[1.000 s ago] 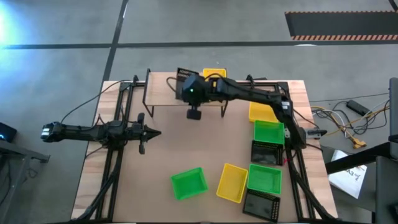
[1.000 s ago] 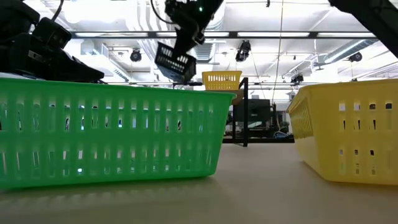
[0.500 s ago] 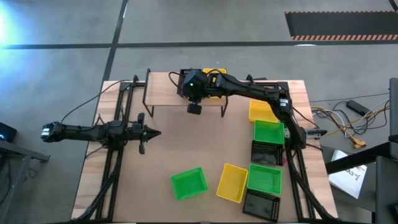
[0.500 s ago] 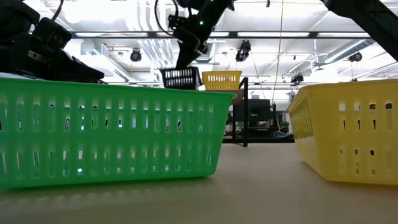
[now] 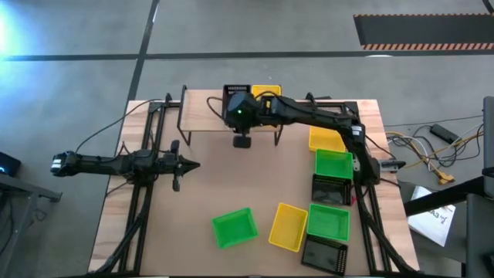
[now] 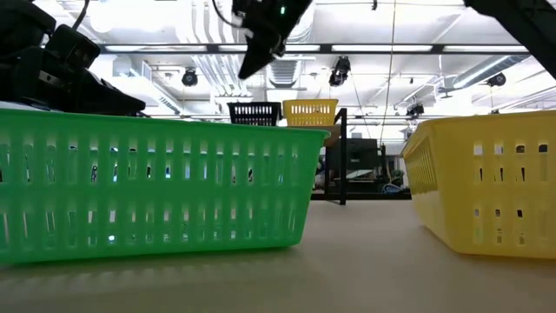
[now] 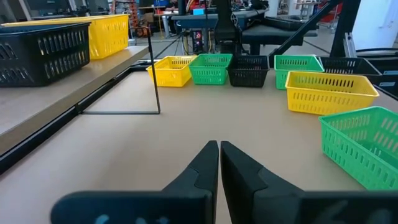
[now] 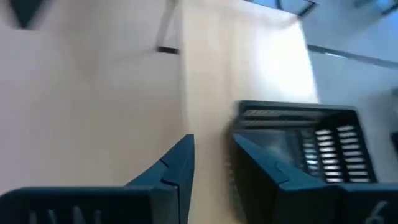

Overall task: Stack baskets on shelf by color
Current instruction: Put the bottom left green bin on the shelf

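A black perforated basket (image 6: 254, 114) stands level on the light-wood shelf (image 5: 204, 114), its base on the board, right beside a yellow basket (image 6: 310, 112) that also stands there. My right gripper (image 6: 252, 54) hovers just in front of the black basket (image 5: 236, 92), open and clear of it. In the right wrist view the basket (image 8: 323, 146) lies beside the fingers of my right gripper (image 8: 211, 158). My left gripper (image 7: 219, 158) is shut and empty, low over the table's left half (image 5: 191, 164).
Loose on the table near the front edge: a green basket (image 5: 234, 228), a yellow one (image 5: 289, 226), another green (image 5: 329, 221) and a black one (image 5: 324, 252). Along the right edge run yellow (image 5: 324, 139), green (image 5: 333, 164) and black (image 5: 331, 190) baskets. The table's middle is bare.
My right gripper carried the black basket, tilted and in the air, toward the far edge and down onto the shelf beside the yellow basket. It then let go and rose. The basket now stands level on the board.
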Tool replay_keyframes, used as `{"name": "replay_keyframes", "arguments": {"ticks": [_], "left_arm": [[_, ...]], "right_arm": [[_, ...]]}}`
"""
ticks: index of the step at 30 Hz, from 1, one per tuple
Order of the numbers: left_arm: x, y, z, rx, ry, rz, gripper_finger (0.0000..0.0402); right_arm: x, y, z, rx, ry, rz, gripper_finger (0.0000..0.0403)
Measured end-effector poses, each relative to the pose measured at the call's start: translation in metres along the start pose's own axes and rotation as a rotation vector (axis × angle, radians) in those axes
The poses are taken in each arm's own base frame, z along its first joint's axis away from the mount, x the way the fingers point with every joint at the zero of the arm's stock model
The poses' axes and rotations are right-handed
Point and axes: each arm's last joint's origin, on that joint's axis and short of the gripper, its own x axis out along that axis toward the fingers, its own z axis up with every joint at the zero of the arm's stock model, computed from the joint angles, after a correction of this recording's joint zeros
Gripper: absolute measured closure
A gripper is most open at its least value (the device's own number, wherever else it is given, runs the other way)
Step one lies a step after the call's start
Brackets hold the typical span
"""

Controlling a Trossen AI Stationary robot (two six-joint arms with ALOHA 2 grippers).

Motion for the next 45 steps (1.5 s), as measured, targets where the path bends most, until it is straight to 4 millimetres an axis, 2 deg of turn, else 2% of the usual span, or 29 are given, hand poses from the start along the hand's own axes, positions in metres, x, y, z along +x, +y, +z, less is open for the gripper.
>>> {"name": "replay_keyframes", "arguments": {"ticks": [3,7,13,17,19,22,25,28,30,34,36,41,45], "left_arm": [[0.0,0.0,0.0,0.0,0.0,0.0,0.0399],[0.0,0.0,0.0,0.0,0.001,0.0,0.0399],[0.0,0.0,0.0,0.0,0.0,0.0,0.0399],[0.0,0.0,0.0,0.001,0.0,0.0,0.0399],[0.0,0.0,0.001,0.088,-0.01,0.003,0.0399],[0.0,0.0,0.003,0.332,-0.035,0.01,0.0399],[0.0,0.0,0.007,0.536,-0.069,0.026,0.0399],[-0.001,0.0,0.014,0.575,-0.146,0.037,0.0399],[-0.002,-0.001,0.022,0.482,-0.238,-0.004,0.0399],[-0.007,-0.002,0.036,0.135,-0.39,-0.1,0.0399],[-0.009,-0.002,0.041,0.029,-0.443,-0.115,0.0399],[-0.015,-0.001,0.055,-0.046,-0.6,-0.131,0.0399],[-0.009,-0.004,0.065,-0.035,-0.492,-0.223,0.04]], "right_arm": [[-0.003,0.031,-0.006,-0.009,0.06,0.064,0.0326],[-0.004,0.089,-0.024,0.002,0.12,0.137,0.0349],[-0.016,0.184,-0.064,0.107,0.047,0.125,0.0374],[-0.037,0.24,-0.092,0.205,-0.042,0.14,0.0376],[-0.053,0.262,-0.105,0.247,-0.098,0.141,0.0374],[-0.075,0.288,-0.123,0.254,-0.18,0.106,0.0374],[-0.092,0.301,-0.137,0.228,-0.253,0.012,0.0374],[-0.104,0.303,-0.148,0.209,-0.309,-0.093,0.0374],[-0.105,0.302,-0.154,0.213,-0.322,-0.141,0.0374],[-0.101,0.298,-0.164,0.261,-0.317,-0.15,0.0374],[-0.099,0.298,-0.17,0.265,-0.308,-0.149,0.0374],[-0.093,0.302,-0.179,0.271,-0.31,-0.141,0.0374],[-0.092,0.307,-0.183,0.303,-0.35,-0.108,0.0374]]}}
